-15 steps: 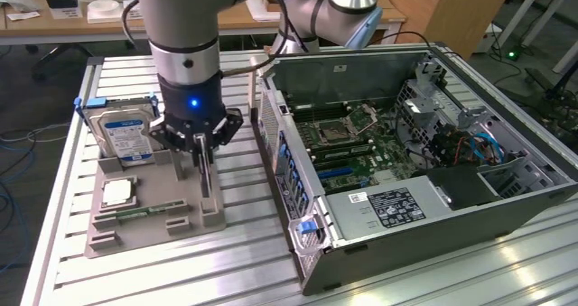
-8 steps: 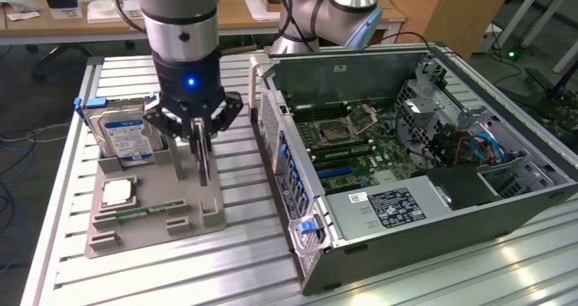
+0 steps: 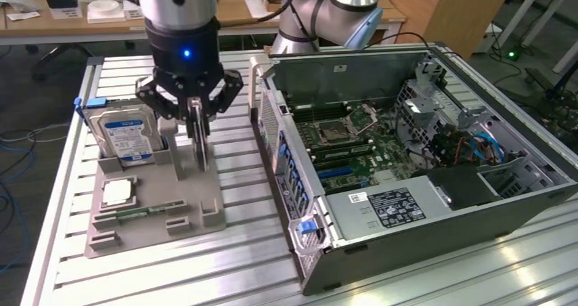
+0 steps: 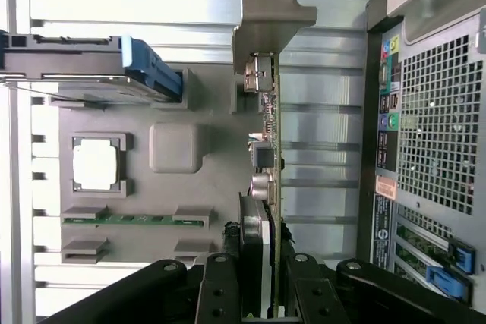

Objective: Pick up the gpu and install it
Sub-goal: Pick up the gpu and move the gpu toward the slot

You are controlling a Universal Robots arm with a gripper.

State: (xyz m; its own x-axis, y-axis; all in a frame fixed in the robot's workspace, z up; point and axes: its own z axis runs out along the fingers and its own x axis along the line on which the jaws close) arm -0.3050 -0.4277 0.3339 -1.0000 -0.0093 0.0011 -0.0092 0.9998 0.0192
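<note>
gripper [image 3: 197,120]: fingers pinched tight on the gpu [image 3: 200,143] | gpu: stands up on its thin edge over the gray tray [image 3: 162,187] | also on the tray: hard drive [image 3: 126,133], square chip [image 3: 118,192], green memory stick [image 3: 145,212] | open computer case [image 3: 407,184]: just beside the tray, on the exterior view's right, on the slatted table [image 3: 162,272]
</note>
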